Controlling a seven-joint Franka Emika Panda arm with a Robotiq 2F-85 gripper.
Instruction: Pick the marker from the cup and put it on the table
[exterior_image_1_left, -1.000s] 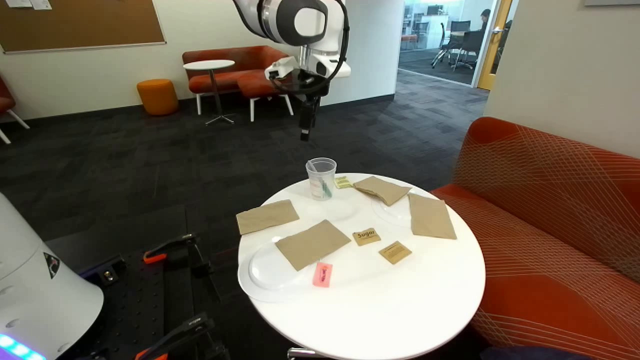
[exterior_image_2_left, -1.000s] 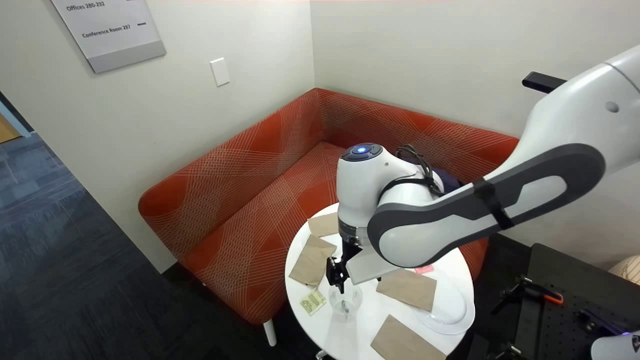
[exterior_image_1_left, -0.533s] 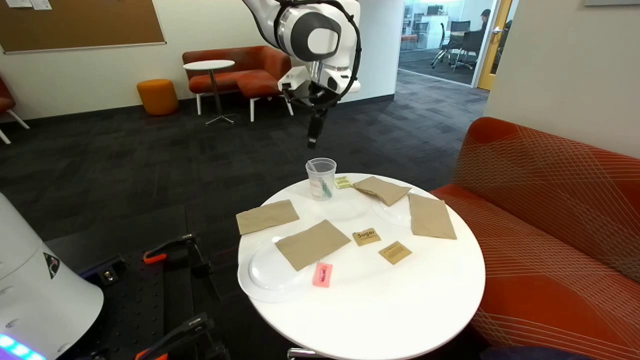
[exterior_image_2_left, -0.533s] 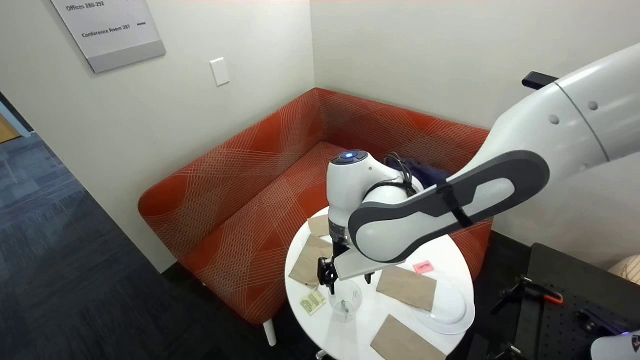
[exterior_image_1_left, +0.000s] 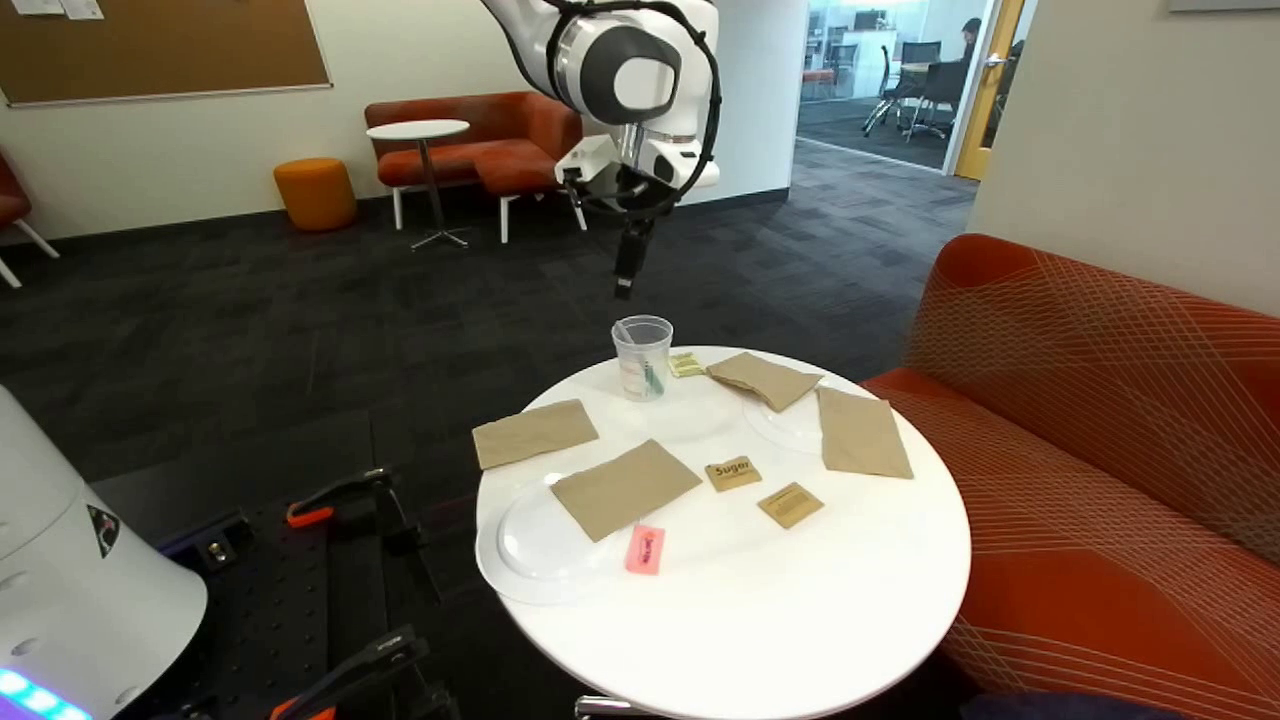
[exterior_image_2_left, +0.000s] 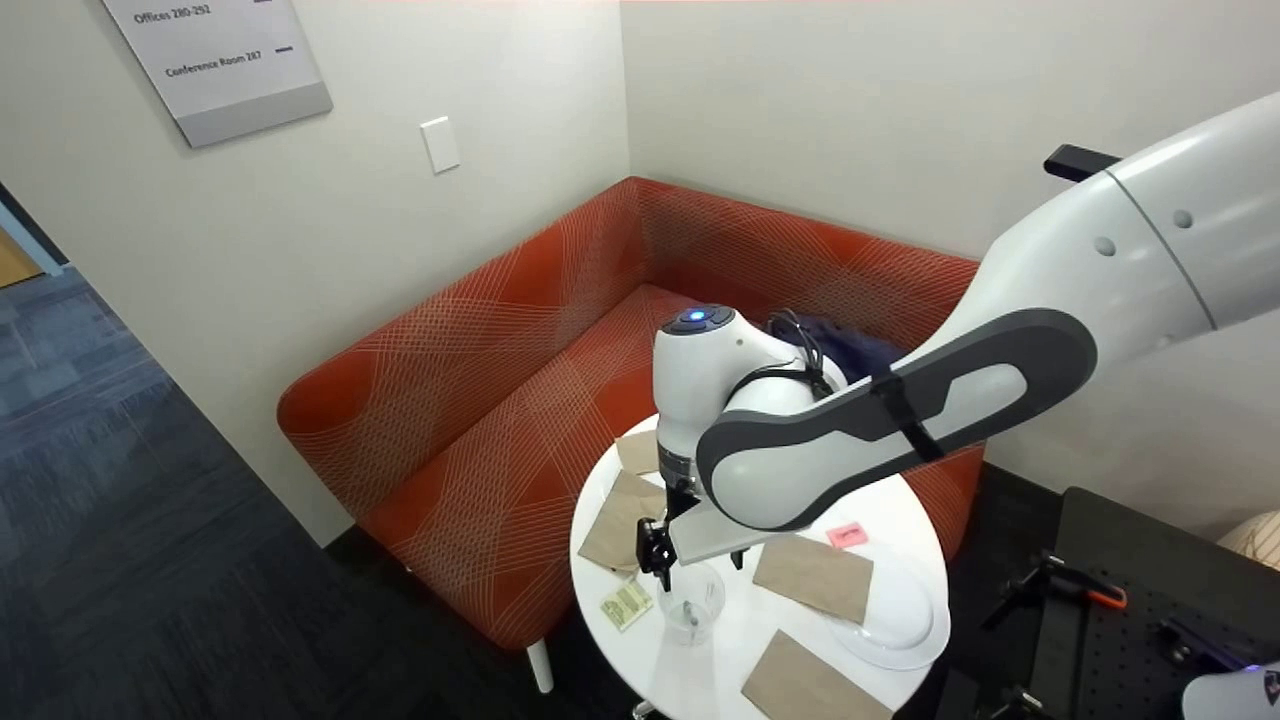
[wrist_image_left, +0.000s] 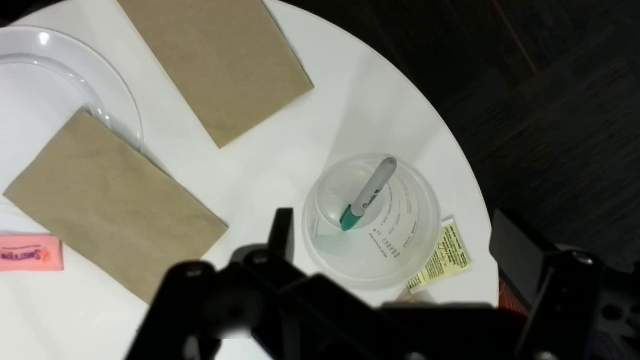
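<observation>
Tool (exterior_image_2_left: 701, 572) shifted nearer cup (wrist_image_left: 385, 240), spread wide, marker (wrist_image_left: 369, 194) lettering only in wrist view

The round white table (exterior_image_1_left: 800, 620) carries a clear cup (exterior_image_1_left: 630, 380), pale plates (exterior_image_1_left: 540, 548), brown napkins (exterior_image_1_left: 536, 433) and several small packets (exterior_image_1_left: 790, 505).

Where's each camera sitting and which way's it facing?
An exterior view: raised, looking over the table toward a corkboard; arm and base partly show.
An exterior view: raised, facing down toward the patterned couch; arm and base partly show.
Wrist view: on the arm, facing down into the cup; open gripper shows.
Both exterior views share table, cup, patterned couch.
</observation>
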